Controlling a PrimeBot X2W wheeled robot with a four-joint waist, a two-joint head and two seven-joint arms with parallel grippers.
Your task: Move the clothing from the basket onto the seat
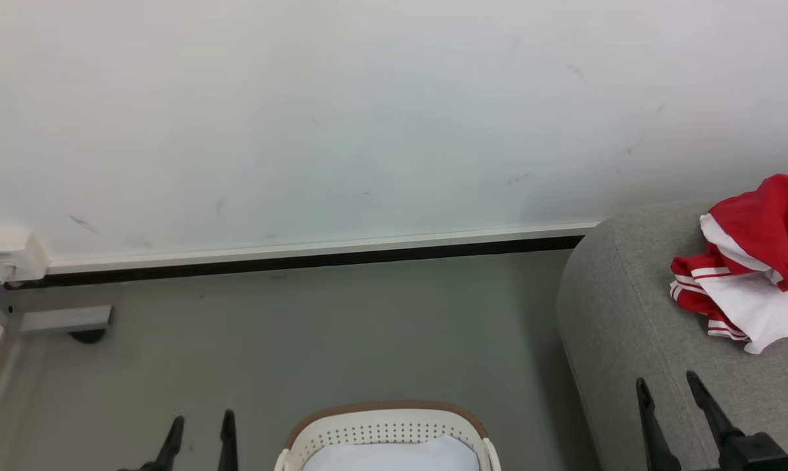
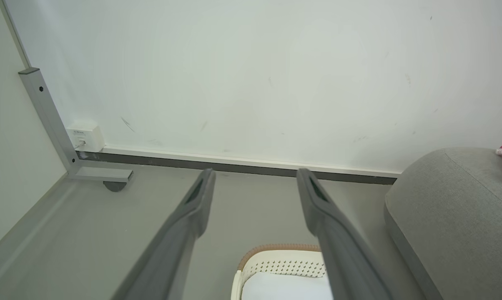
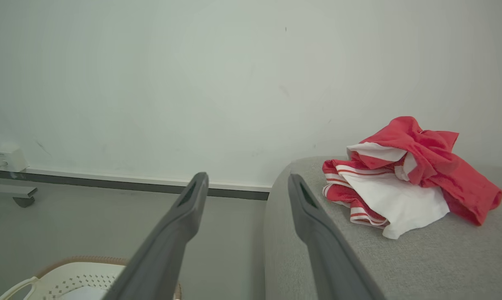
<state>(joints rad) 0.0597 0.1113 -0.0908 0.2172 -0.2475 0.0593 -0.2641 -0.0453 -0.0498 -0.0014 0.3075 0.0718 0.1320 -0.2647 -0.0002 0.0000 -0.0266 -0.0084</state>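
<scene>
1. Clothing (image 1: 754,261), a crumpled red garment with white panels and thin red-and-white striped trim, lies heaped on top of the seat (image 1: 629,314), toward the side nearest the wall (image 1: 368,118).
2. The seat is light grey, upholstered and round-cornered. It stands on the floor (image 1: 368,327) at the robot's right, with its far end close to the wall.
3. The basket (image 1: 387,432), white perforated plastic with a tan-brown rim, stands on the floor to the left of the seat, with a strip of floor between them. A plain pale cloth (image 1: 394,458) lies inside it.
4. The left gripper (image 1: 201,428) hangs over the floor just left of the basket. Its jaws are spread wide and have hold of nothing.
5. The right gripper (image 1: 669,392) hangs over the near edge of the seat. Its jaws are also spread wide and empty, pointing toward the wall and apart from the clothing, which lies beyond them and to their right.
6. A small white box (image 1: 11,255) sits low on the wall at the far left, above a dark skirting strip (image 1: 302,260). A grey metal frame foot (image 1: 67,319) with a dark caster under it rests on the floor beside the box.
</scene>
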